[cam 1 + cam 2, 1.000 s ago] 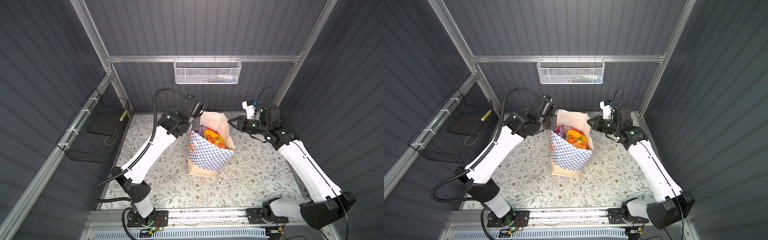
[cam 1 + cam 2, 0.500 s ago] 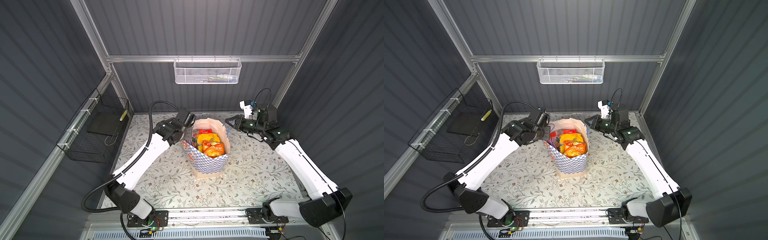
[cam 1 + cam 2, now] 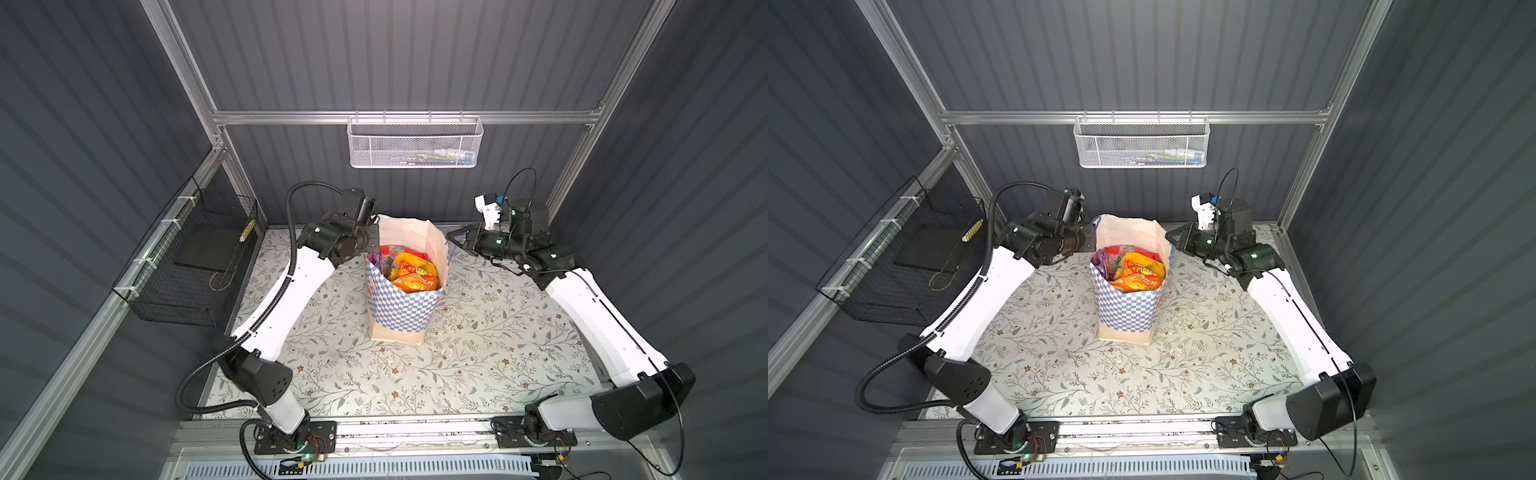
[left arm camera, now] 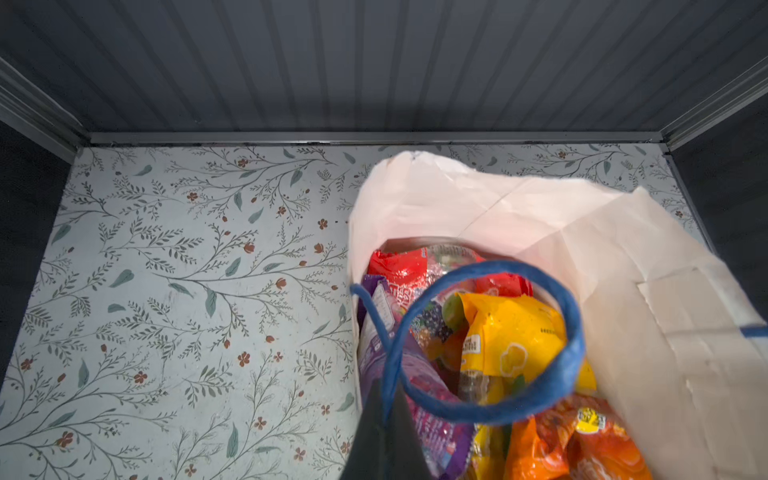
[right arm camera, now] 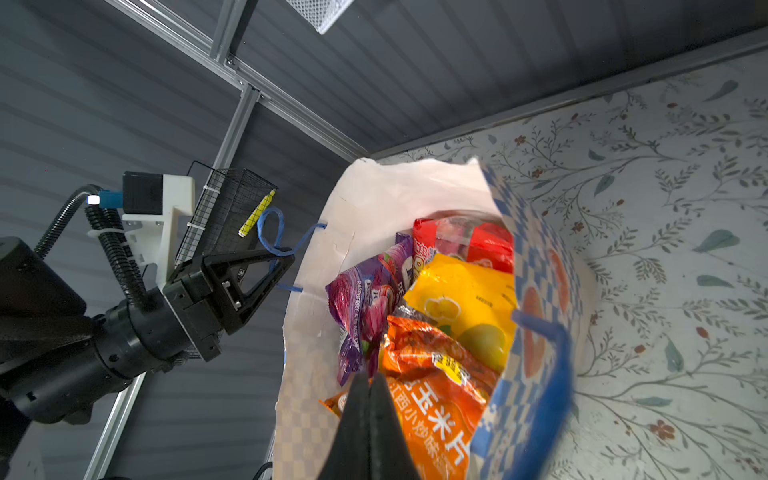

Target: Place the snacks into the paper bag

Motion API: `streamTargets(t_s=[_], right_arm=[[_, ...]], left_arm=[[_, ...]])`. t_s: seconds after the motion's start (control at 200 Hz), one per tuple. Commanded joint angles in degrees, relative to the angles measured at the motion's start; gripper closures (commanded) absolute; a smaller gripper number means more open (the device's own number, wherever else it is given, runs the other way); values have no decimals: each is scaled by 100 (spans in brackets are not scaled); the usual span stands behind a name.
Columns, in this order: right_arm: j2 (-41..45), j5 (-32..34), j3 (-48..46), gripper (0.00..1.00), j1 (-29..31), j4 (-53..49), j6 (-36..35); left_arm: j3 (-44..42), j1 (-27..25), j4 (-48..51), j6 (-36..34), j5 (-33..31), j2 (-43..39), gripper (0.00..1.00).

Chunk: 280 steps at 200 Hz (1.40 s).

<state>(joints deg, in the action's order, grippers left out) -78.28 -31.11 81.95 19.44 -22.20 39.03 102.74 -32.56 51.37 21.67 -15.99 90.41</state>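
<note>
Item 1, the paper bag [image 3: 401, 307] [image 3: 1127, 307]: we list it standing on its base near the middle of the floral table [image 3: 498, 332], toward the back wall, checked side facing the front and mouth open. Item 2, the snacks [image 3: 409, 270]: we count 4 colours inside the bag, piled up to its front rim, namely an orange packet [image 5: 436, 374] at the front, a yellow packet [image 5: 465, 299] behind it, a purple packet [image 5: 365, 303] on the left arm's side and a red packet [image 5: 465, 237] at the back; we see no packet on the table. Item 3, the left cord handle [image 4: 569, 332], a blue loop rising over the packets; we record the left gripper [image 3: 374, 237] [image 4: 384, 399] at the bag's left rim with its fingers clenched on this cord. Item 4, the right gripper [image 3: 451, 239] [image 5: 369, 380], at the bag's right rim, fingers pressed together; the right cord handle [image 5: 557, 361] arcs blurred just beside them, and we cannot tell whether it is pinched. Item 5, fixtures: 1 white mesh basket [image 3: 413, 145] hung on the back rail, contents unclear, and 1 black wire basket [image 3: 195, 266] on the left wall.
</note>
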Motion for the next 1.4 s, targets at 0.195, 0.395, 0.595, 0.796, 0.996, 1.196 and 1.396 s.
streamTargets(t_s=[0.195,0.395,0.595,0.796,0.996,1.196,1.396], right_arm=[[836,-4,-1031,97,6,1197,176],[893,148,-792,63,-2,850,328],[984,165,-629,19,-4,660,429],[1382,917,-397,1,-19,69,-133],[2393,2759,-1007,1,-26,-316,-741],[3081,4529,-2608,1,-189,411,-1091],[2959,3863,-4516,1,-996,2372,-1619]], left_arm=[[-1974,-5,-1447,611,86,-1622,100],[-1660,-5,-1157,442,87,-1663,52],[-1628,-8,-991,199,569,-1983,0],[-1738,-10,-1069,-24,1076,-2691,0],[-2680,-7,-1099,314,-295,-3680,0],[-4667,-6,-1916,554,-2355,-4080,0],[-7252,-1,-5271,-215,-3907,-3848,0]])
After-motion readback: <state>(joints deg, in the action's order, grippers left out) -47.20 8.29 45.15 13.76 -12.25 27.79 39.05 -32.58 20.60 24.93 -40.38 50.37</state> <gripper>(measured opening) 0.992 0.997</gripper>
